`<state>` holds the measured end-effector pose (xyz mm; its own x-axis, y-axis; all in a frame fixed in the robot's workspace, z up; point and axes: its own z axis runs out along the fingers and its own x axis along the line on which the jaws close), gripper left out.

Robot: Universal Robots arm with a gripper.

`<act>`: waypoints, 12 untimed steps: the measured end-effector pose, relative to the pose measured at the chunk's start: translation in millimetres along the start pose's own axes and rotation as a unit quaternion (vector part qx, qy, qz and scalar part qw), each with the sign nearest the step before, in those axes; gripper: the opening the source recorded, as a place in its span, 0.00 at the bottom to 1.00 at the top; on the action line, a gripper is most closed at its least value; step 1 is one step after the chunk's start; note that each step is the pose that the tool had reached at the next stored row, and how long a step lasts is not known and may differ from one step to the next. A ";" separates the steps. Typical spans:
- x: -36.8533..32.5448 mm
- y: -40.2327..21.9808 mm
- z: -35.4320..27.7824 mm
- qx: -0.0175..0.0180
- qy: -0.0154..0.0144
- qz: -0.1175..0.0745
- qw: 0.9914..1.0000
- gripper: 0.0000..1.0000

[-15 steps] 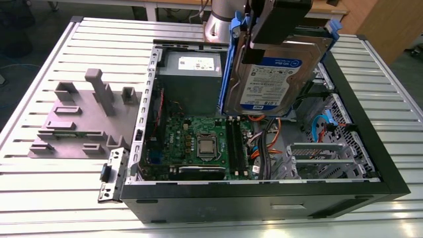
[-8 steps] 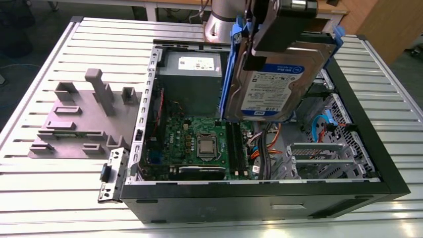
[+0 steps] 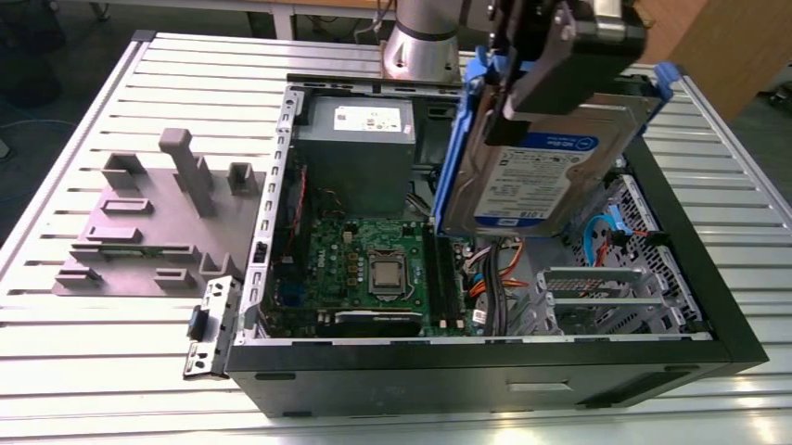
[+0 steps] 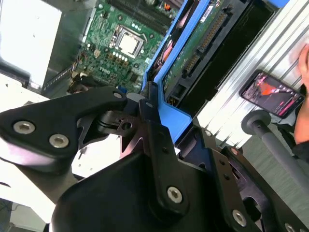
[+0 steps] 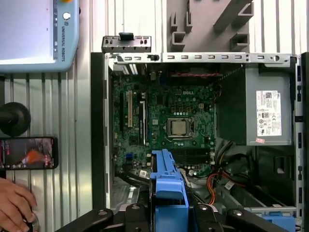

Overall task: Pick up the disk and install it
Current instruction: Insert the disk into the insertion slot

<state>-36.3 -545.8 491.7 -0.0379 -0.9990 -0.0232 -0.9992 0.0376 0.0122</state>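
Observation:
The disk (image 3: 532, 181) is a silver hard drive with a white-and-blue label, clipped in a bright blue carrier frame. It hangs tilted over the right half of the open computer case (image 3: 495, 352), above the cables and the metal drive cage (image 3: 594, 297). My gripper (image 3: 526, 97) is shut on the carrier's upper end. In the second wrist view the black fingers (image 4: 157, 140) clamp the blue frame of the disk (image 4: 193, 55), whose green circuit side shows. In the first wrist view the disk's blue carrier (image 5: 168, 186) sticks out from the gripper (image 5: 169, 215) over the motherboard.
A grey stepped fixture (image 3: 148, 222) lies on the slatted table on the exterior view's left. Inside the case are the motherboard (image 3: 371, 269) and power supply (image 3: 359, 130). A phone (image 5: 29, 153), a person's hand (image 5: 14, 203) and a control tablet (image 5: 38, 34) sit beside the case.

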 end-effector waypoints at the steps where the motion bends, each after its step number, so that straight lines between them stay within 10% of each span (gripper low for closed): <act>1: 0.0 -3.7 0.6 0.000 0.000 0.000 1.000 0.37; 12: 12.6 -18.7 9.5 0.000 0.000 0.000 1.000 0.37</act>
<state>-18.2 -558.8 481.6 -0.0377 -0.9990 -0.0230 -0.9992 0.0374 0.0121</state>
